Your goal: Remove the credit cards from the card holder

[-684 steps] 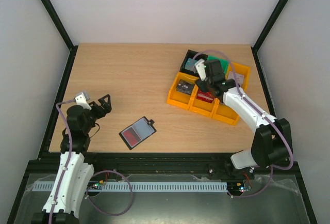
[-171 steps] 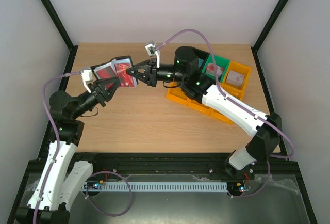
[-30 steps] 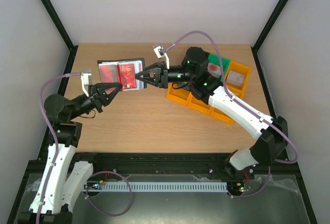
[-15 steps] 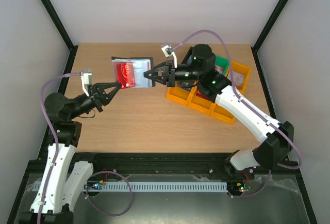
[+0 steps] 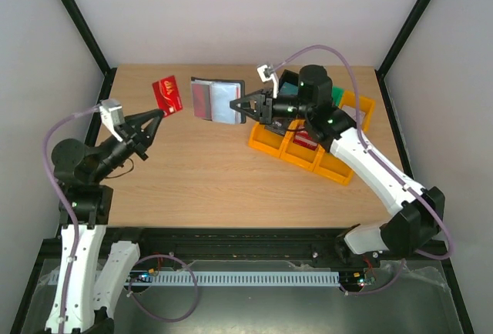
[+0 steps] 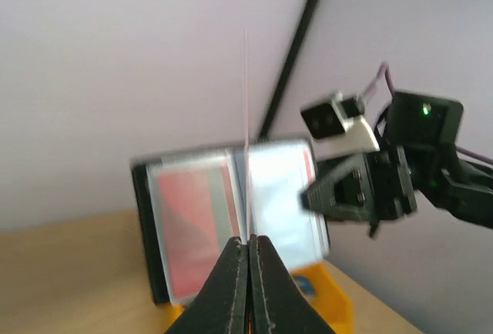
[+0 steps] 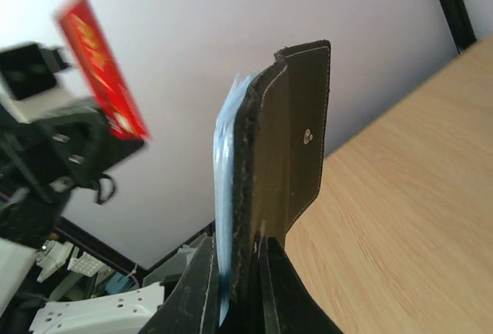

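Tabletop bins [image 5: 266,149] nearby: right end effector [image 5: 236,108] pinches wallet [image 5: 218,101], left end effector [image 5: 158,115] red card [image 5: 166,94].

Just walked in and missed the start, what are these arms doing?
The left arm holds a red card in shut jaws, clear of the card holder. The right arm grips the open card holder in its jaws, in the air beside the yellow bins. Whether another card is inside is unclear.
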Motion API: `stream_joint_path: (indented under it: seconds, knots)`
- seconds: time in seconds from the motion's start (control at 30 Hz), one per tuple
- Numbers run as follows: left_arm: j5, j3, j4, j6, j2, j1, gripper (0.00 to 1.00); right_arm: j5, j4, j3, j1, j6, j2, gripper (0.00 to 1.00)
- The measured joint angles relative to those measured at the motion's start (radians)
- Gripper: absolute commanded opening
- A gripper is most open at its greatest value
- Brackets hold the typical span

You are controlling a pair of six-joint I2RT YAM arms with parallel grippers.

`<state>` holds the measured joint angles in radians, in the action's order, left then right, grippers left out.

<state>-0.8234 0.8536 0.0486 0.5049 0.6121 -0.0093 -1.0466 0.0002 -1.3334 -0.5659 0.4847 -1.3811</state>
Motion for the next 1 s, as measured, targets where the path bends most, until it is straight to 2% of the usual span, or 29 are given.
stream_joint_path:
  seconds: [0.07, 0.17, 0.33, 0.47, 0.5, 0.57, 0.63, 0.7, 0.73, 0.87, 1.0]
  knots:
    - [0.074, 0.024, -0.032, -0.069, -0.02, 0.005, 0.02, 0.036, 0.002, 0.038, -0.004, 0.024, -0.001, 0.02]
    - [0.114, 0.032, -0.044, -0.108, -0.055, 0.008, 0.02, 0.096, 0.005, 0.104, -0.064, 0.055, -0.037, 0.02]
    - [0.091, -0.025, -0.019, -0.033, -0.066, 0.008, 0.02, 0.094, 0.076, 0.165, -0.227, 0.108, -0.236, 0.02]
    - [0.084, -0.053, -0.02, 0.009, -0.056, 0.01, 0.02, 0.06, 0.086, 0.179, -0.264, 0.125, -0.41, 0.04]
    - [0.083, -0.053, -0.018, 0.013, -0.055, 0.01, 0.02, 0.055, 0.077, 0.179, -0.263, 0.12, -0.443, 0.11]
    - [0.082, -0.053, -0.017, 0.019, -0.057, 0.011, 0.02, 0.058, 0.023, 0.173, -0.261, 0.081, -0.483, 0.4]
    - [0.081, -0.053, -0.017, 0.023, -0.06, 0.011, 0.02, 0.09, -0.121, 0.118, -0.256, 0.007, -0.523, 0.68]
    - [0.078, -0.053, -0.016, 0.023, -0.062, 0.011, 0.02, 0.149, -0.24, 0.056, -0.248, -0.053, -0.542, 0.93]
    - [0.069, -0.053, -0.016, 0.021, -0.062, 0.011, 0.02, 0.18, -0.29, 0.03, -0.24, -0.074, -0.543, 0.99]
    - [0.011, -0.052, -0.021, -0.032, -0.061, 0.011, 0.02, 0.294, -0.416, -0.002, -0.167, -0.146, -0.455, 1.0]
    - [-0.062, -0.032, -0.073, -0.128, -0.039, 0.011, 0.02, 0.294, -0.456, -0.029, -0.114, -0.241, -0.232, 0.99]
